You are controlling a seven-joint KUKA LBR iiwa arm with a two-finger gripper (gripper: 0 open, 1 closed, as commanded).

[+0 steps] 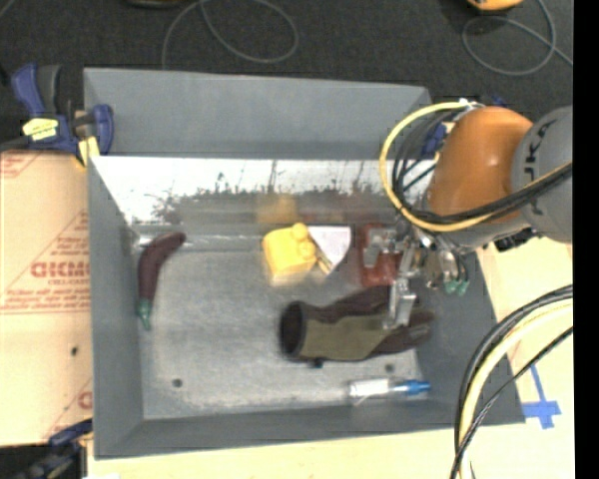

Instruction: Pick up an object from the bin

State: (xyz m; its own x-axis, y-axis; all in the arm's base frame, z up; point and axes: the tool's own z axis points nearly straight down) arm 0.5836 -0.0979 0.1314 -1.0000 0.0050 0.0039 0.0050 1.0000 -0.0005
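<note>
The gripper (401, 307) hangs low over the right part of the grey metal bin (212, 352), under the arm's orange wrist cover (479, 163) and its looped cables. Its tip stands at the right end of a dark olive-brown sock (341, 335), which lies flat along the bin floor right of the middle, its darker rounded end pointing left. The tip looks to be on or just above the sock's cloth. Whether the claw is spread or pressed together cannot be told from here, and nothing can be seen pinched in it.

Behind the sock, near the back wall, sits a yellow toy building block (288, 252) with a white, flat piece (329, 239) touching its right side. A reddish-brown thing (372, 264) lies just beside the gripper, partly hidden by it. In front of the sock, near the front wall, lies a clear pen-like tube with a blue end (387, 390). Well apart, by the left wall, lies a dark purple toy aubergine (156, 262), green stem toward the front.
</note>
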